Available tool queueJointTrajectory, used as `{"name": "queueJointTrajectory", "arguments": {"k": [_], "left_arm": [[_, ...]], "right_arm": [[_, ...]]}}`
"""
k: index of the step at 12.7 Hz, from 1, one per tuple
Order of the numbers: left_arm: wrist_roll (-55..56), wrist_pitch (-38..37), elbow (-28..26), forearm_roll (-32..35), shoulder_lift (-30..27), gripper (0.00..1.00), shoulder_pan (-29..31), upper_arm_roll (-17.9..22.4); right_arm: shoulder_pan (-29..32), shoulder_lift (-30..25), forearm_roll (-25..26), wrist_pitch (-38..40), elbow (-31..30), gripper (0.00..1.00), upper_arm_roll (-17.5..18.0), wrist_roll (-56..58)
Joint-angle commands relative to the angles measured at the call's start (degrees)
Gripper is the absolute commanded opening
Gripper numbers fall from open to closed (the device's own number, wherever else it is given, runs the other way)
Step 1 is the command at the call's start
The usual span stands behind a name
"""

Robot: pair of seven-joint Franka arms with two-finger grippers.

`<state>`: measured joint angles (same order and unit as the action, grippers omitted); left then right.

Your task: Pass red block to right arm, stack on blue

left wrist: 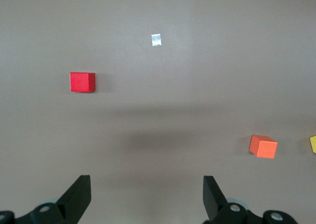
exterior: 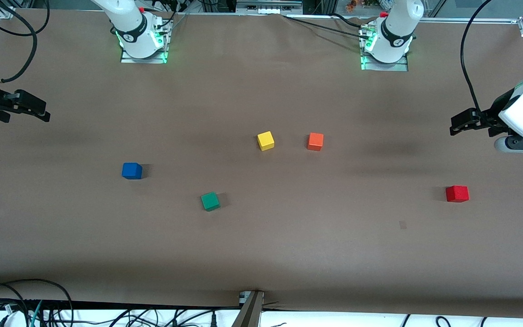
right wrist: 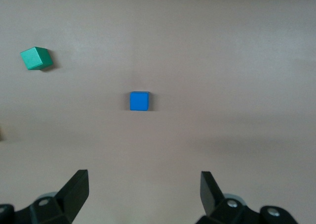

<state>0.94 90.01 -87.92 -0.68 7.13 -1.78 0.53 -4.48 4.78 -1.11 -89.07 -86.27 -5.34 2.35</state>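
Red block (exterior: pixel 457 193) — lower right of the front frame, flat on the brown table (exterior: pixel 261 245) at the left arm's end, untouched; in the left wrist view it sits alone at (left wrist: pixel 82 82).

Blue block (exterior: pixel 131 170) — left of centre in the front frame, toward the right arm's end, nothing on top; seen also at (right wrist: pixel 139 101).

Left gripper (exterior: pixel 463 121) — right edge of the front frame, in the air over bare table, holding nothing, jaws spread wide.

Right gripper (exterior: pixel 30 106) — left edge of the front frame, likewise aloft and holding nothing, jaws spread.

Other cubes: green (exterior: pixel 209 201), yellow (exterior: pixel 265 141) and orange (exterior: pixel 315 141), mid-frame, each well apart from the rest.

Progress — none visible. Grasp, handover and stacking all appear still to be done; the left arm's pick-up looks like the first step.
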Motion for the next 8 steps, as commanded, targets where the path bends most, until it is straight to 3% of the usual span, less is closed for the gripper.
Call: {"name": "queueJointTrajectory", "arguments": {"k": [1,8], "left_arm": [[0.11,-0.72,2.05,-0.63,0.87,1.0,0.11,0.0],[-0.06,-1.16,4.87,-0.54,2.19,1.0,-0.15,-0.27]], "right_arm": [[0.08,-0.56,0.5,-0.14,-0.22,1.0,0.07,0.64],[0.08,-0.56,0.5,-0.14,-0.22,1.0,0.07,0.64]]}}
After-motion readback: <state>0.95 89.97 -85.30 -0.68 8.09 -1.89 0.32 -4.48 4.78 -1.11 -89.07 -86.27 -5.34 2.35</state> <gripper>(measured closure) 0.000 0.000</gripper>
